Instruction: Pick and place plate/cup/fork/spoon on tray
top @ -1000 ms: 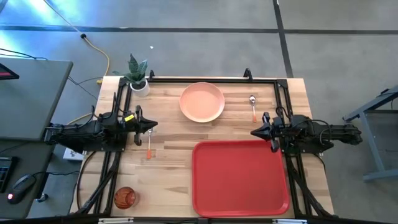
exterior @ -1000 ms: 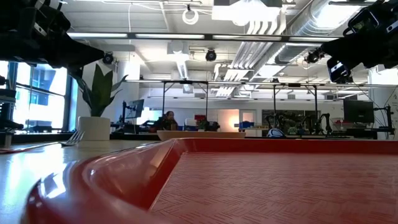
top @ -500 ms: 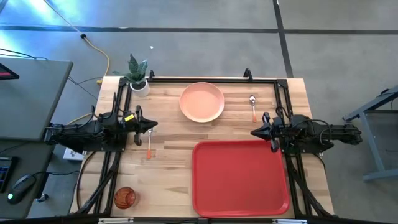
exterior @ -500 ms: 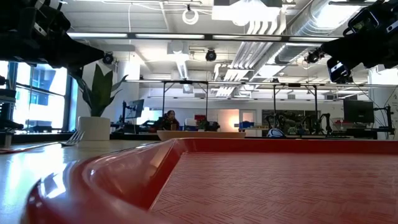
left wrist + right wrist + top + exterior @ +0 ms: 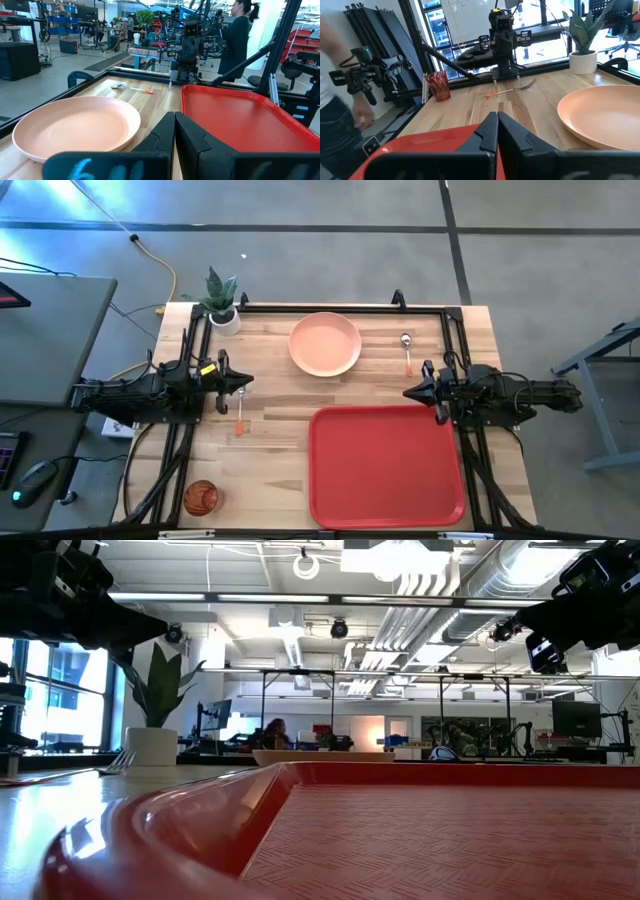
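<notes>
Nearest the front edge of the wooden desk (image 5: 270,390) lies the large flat red rectangular plastic tray (image 5: 387,465), bare, with nothing loaded yet. I use that tray as my marker. Well off its left side, at the desk's front left corner, stands the small translucent red-orange cup (image 5: 200,498), upright; I judge it light and slick-walled, best pinched across the rim.

Just beside the tray's far right corner hangs the right claw (image 5: 409,393), fingers pressed together, holding nothing. Across from it, well left of the tray, the left claw (image 5: 246,384) waits the same way, fingers closed and empty. Right by that left claw lies the small fork with an orange handle (image 5: 240,418), flat on the wood. It looks thin and stiff, so a grip across the handle seems safest, though lying this low it may skid.

Beyond the tray's far edge sits the round salmon-pink plastic plate (image 5: 325,344), shallow and probably light; its raised rim is the only place to take hold. To its right, still beyond the tray, is the small orange-handled spoon (image 5: 407,353). Farthest off, at the far left corner, stands a white pot with a green plant (image 5: 222,304).
</notes>
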